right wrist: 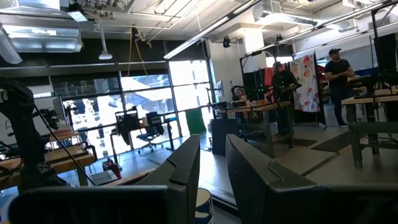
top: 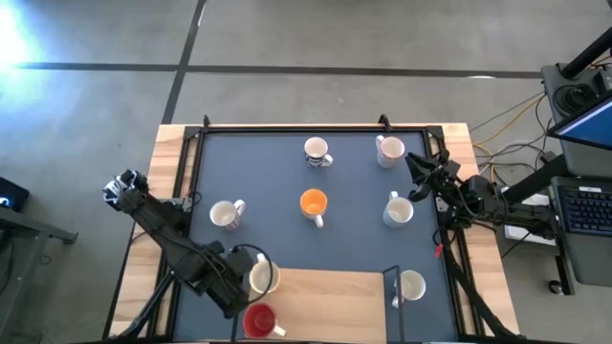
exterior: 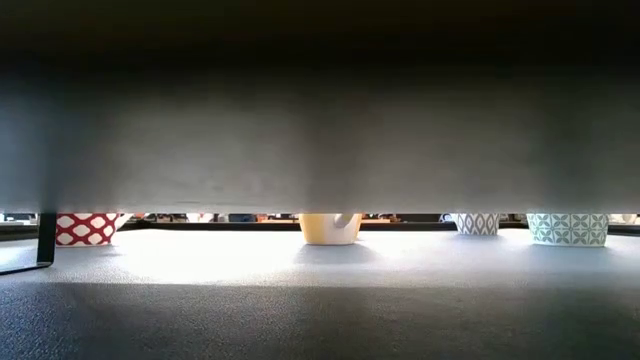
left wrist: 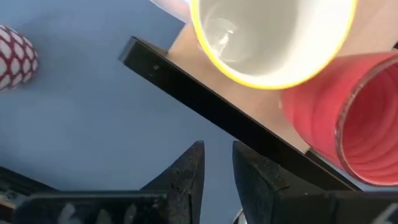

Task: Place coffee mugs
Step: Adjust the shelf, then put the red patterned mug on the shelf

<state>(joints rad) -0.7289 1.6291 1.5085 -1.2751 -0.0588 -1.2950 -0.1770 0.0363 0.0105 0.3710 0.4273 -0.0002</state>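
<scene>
Now, by label:
Left tool [top: 251, 287]: fingers nearly together with a narrow gap, holding nothing, beside yellow-rimmed mug [top: 263, 277] and red mug [top: 260, 321].
Right tool [top: 417, 164]: narrow gap, empty, raised at the surface's [top: 354, 162] right edge.
Orange mug [top: 313, 204]: centre.

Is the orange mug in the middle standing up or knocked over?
Upright: from above, the orange mug shows its round open mouth facing straight up, handle out to one side.

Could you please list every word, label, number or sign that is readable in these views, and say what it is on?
None: no text can be read in any view.
Mugs: the red mug, the orange mug and the striped mug carry only colour or pattern, no lettering.
Laptop screen at the right edge: too small to read.
Hanging cloth in the room: printed pattern, nothing legible.
</scene>
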